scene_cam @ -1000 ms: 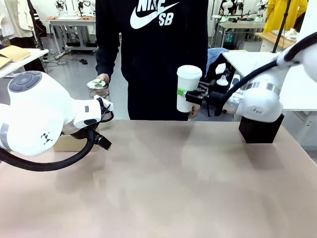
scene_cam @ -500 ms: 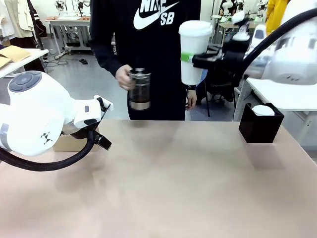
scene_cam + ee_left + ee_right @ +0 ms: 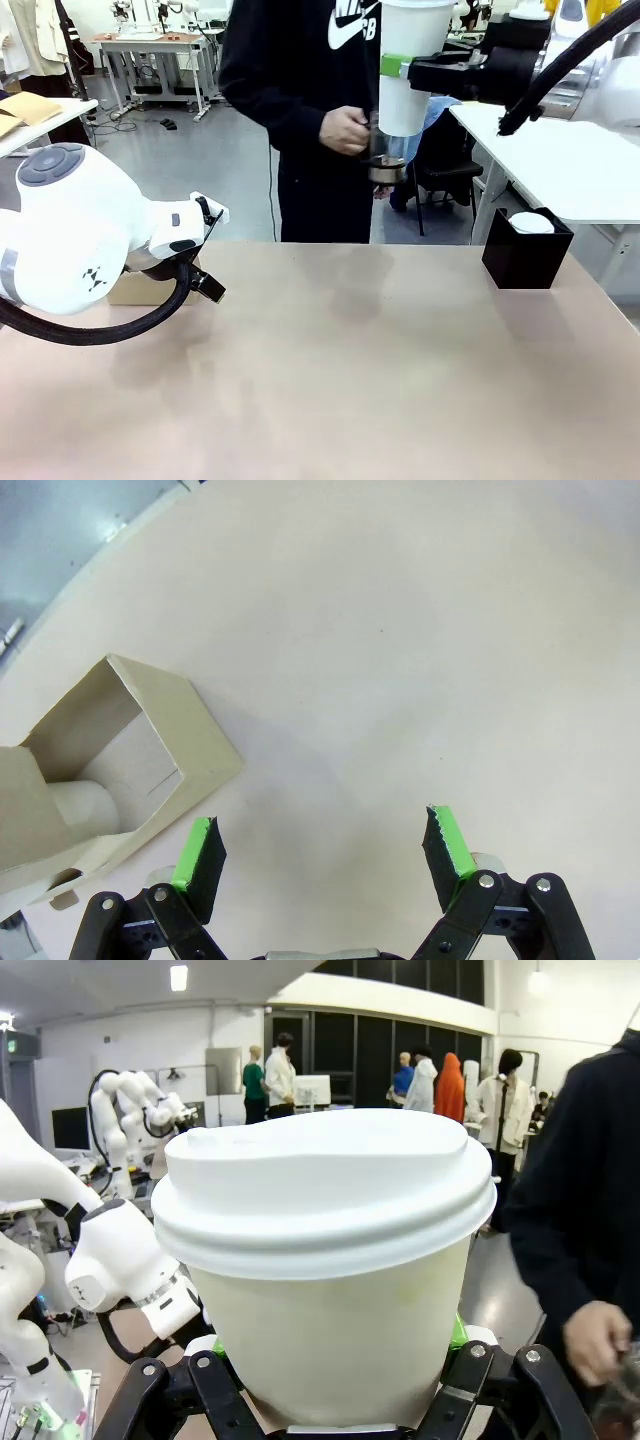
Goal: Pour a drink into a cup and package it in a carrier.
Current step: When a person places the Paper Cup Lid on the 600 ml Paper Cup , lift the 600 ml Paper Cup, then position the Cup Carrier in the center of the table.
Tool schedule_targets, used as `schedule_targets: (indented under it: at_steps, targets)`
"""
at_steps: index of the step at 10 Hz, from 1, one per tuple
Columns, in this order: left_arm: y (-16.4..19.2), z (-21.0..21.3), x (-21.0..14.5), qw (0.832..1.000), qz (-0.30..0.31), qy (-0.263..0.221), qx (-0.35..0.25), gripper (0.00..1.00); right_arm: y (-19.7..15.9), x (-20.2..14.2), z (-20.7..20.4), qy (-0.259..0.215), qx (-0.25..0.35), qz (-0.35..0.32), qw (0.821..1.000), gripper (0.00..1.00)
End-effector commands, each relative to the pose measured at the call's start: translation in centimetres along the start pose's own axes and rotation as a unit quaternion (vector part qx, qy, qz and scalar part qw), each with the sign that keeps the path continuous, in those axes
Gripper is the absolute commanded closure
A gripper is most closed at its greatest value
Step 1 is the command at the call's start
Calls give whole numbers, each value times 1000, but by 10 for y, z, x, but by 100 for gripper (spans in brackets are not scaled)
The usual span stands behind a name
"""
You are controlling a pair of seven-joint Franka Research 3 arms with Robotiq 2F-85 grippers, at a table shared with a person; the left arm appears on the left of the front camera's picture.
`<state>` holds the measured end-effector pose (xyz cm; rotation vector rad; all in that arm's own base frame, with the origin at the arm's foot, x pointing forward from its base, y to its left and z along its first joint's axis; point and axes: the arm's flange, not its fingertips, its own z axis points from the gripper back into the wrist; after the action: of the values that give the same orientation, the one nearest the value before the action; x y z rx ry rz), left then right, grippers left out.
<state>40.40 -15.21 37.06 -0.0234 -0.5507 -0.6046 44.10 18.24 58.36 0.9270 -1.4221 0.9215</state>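
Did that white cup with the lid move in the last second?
Yes. The lidded white cup, clamped in the right gripper, has risen a little higher in front of the person.

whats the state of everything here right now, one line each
cup: lid on, upright, held high off the table
right gripper: shut on the cup
carrier: on the table, open on top
left gripper: open, empty, above the table beside the carrier
carafe: upright in the person's hand, partly behind the cup
black box: on the table, open, white round thing inside
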Motion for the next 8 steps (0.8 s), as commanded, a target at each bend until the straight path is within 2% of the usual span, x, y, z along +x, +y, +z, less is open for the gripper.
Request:
schedule_targets:
  at_steps: [1, 8]
  targets:
    - [0, 0, -1, 1000, 1, 0, -1, 0, -3, -6, -4, -1, 3, 1, 1000, 19]
    - [0, 0, -1, 1000, 1, 0, -1, 0, -3, -6, -4, -1, 3, 1, 1000, 19]
